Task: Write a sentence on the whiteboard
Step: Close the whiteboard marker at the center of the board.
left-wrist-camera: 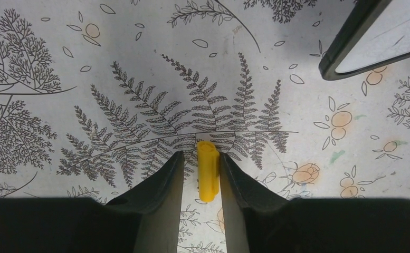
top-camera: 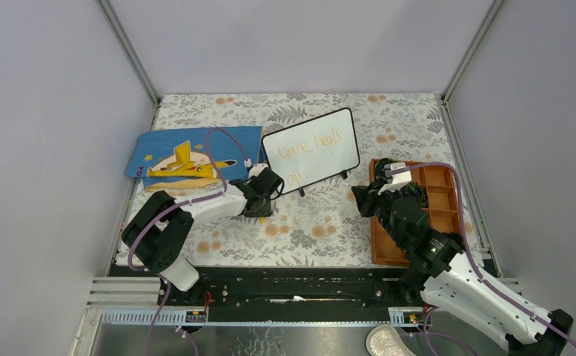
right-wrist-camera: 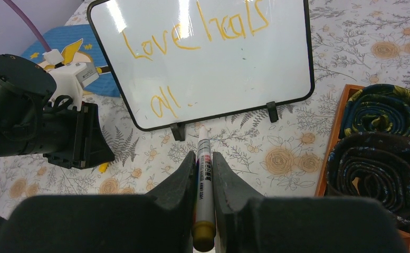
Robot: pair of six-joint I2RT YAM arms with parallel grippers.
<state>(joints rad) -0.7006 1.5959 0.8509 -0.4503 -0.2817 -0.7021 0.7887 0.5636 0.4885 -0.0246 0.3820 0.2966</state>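
- On the right, the right gripper (right-wrist-camera: 202,158) was seen with its jaws clamped on a marker (right-wrist-camera: 202,141), whose tip was aimed toward the board.
- To the left, the left gripper (left-wrist-camera: 201,158) was lowered close to the tabletop (left-wrist-camera: 49,105). Its jaws were narrow and set either side of a yellow cap (left-wrist-camera: 208,176). One side seemed to touch the cap while a sliver of gap showed at the other, so no grip was judged to be made.
- Picking up the cap was judged to be the step in hand, since the writing looked finished. It would be done well if the cap were centred between the jaws and the closing were eased, so that the small round piece was not squirted out sideways.
- Just beyond the left jaws, the whiteboard (right-wrist-camera: 255,74) was stood tilted on its feet near mid-tabletop. The sentence (right-wrist-camera: 187,45) was written on it in orange, "Love heals" above "all".
- The cap and the gap beside it were shown plainly by the left wrist view, but the cap was only a small yellow spot at the gripper's fingertips in the overhead view.
- The words and the hold on the marker were best given by the right wrist view. Both arms whole were shown by the overhead view alone, with the board set between a blue mat (top-camera: 196,152) and a wooden tray (top-camera: 437,194).
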